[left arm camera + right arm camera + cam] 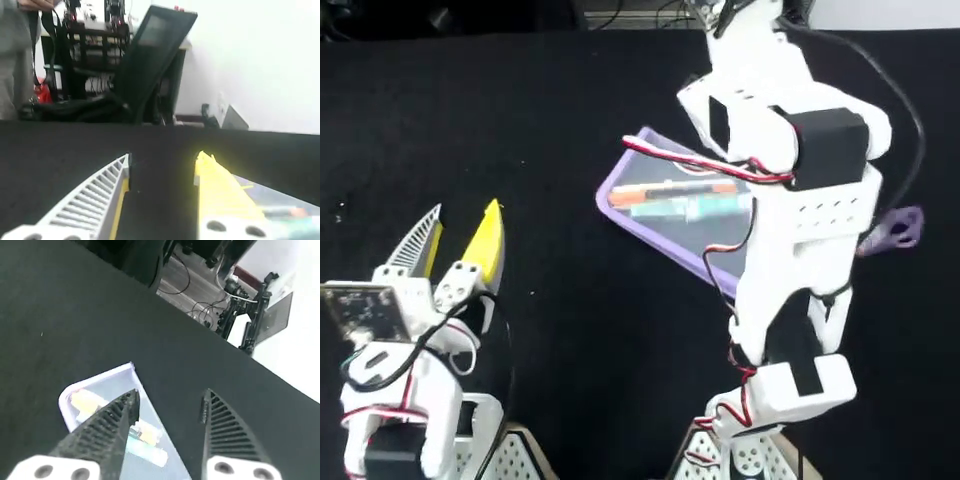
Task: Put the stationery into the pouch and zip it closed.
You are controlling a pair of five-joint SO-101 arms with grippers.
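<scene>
Right wrist view: your right gripper (169,395) has its black fingers spread with nothing between them. It hangs well above the table, beyond the pouch (105,385) toward the far side.

Left gripper (462,225) is at the near left. Its white and yellow fingers are apart and empty, well apart from the pouch.

The pouch lies flat on the black table (520,120), right of centre toward the far side, partly under the right arm. The stationery (685,200) looks to be inside, behind the clear face. I can't tell if the zip is shut, and I can't pick out the slider.

Handling, as a judgement:
- The pouch is light, thin and floppy, with a slick clear face, so it will probably skate on the cloth if you pull one-handed.
- Grab the purple bound edge or a corner, not the clear panel.
- Pin one end with one gripper and run the zip with the other.
- The contents are stiff and thin, and may shift toward the opening if you lift an end.

Counts:
- Pouches: one.
- Stationery: at least two pen-like pieces, one orange-tipped and one teal. I can't give an exact count.
- Grippers: two.
- One purple piece (902,228) just right of the right arm. It may be the pull tab, but I can't confirm.
</scene>
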